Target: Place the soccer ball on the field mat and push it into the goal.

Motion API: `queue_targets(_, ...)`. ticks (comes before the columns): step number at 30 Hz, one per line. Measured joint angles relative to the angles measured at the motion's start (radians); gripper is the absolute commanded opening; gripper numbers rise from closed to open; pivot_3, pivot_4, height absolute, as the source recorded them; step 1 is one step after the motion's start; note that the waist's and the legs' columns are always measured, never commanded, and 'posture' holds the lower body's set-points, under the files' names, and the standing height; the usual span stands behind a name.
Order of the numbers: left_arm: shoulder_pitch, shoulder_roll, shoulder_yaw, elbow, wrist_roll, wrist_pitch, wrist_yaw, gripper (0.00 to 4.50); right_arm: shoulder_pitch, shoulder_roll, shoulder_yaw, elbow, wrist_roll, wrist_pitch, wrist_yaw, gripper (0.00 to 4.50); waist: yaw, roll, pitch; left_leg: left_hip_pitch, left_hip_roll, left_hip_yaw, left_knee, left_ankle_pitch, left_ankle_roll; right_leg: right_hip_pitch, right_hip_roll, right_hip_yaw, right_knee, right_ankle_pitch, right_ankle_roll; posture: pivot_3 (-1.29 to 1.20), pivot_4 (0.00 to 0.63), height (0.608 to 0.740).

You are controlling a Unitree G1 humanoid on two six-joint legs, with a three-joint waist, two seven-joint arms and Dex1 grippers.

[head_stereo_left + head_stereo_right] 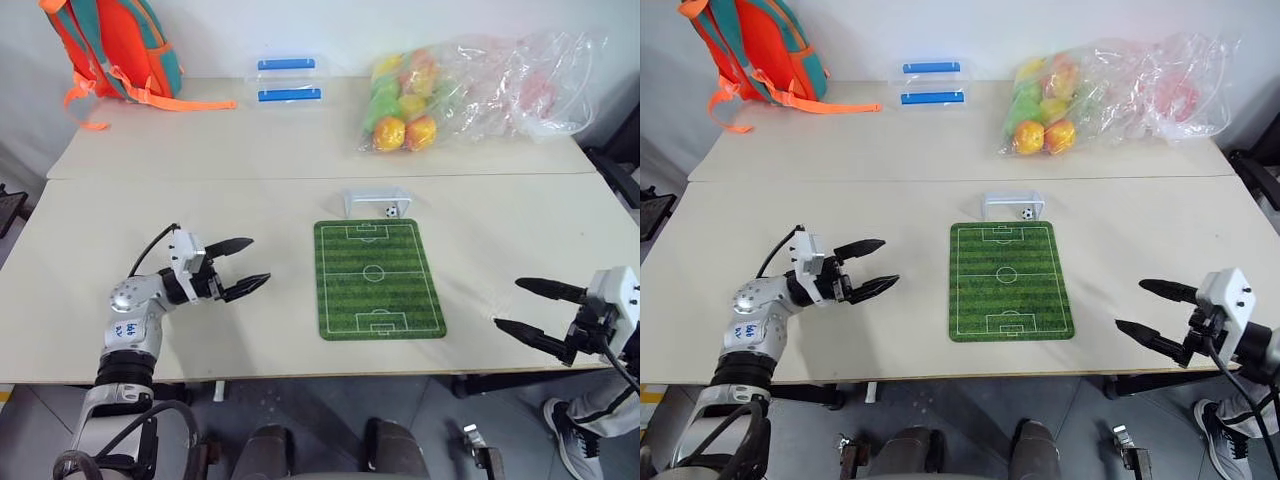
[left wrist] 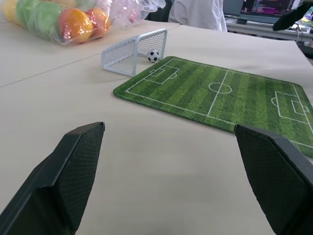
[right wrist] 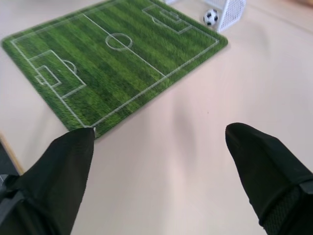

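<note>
The tiny black-and-white soccer ball (image 1: 391, 211) rests inside the pale goal (image 1: 377, 202), at its right end, just beyond the far edge of the green field mat (image 1: 378, 279). The ball (image 2: 153, 56) and goal (image 2: 133, 48) also show in the left wrist view, and the ball (image 3: 211, 17) in the right wrist view. My left gripper (image 1: 243, 266) is open over bare table left of the mat, pointing toward it. Off the mat's near right corner, my right gripper (image 1: 528, 306) stands open near the table's front edge. Neither holds anything.
A clear bag of yellow, orange and green balls (image 1: 410, 100) lies at the back right. A clear box with two blue latches stands at the back centre, and an orange backpack (image 1: 120, 50) sits at the back left. A seam (image 1: 300, 179) joins the two tables.
</note>
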Motion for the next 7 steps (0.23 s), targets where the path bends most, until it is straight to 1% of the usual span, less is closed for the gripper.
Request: queue_targets(7,0.000,0.007,0.020,0.019,-0.001,-0.002,0.000,4.50,-0.009,0.000,-0.013,0.048,0.002,-0.022,0.007,4.49,0.001,0.000,0.000,0.000,0.000,0.000,0.000,0.000,0.000,0.000,0.000,0.000,0.000,0.000,0.000,0.00,0.150,0.740)
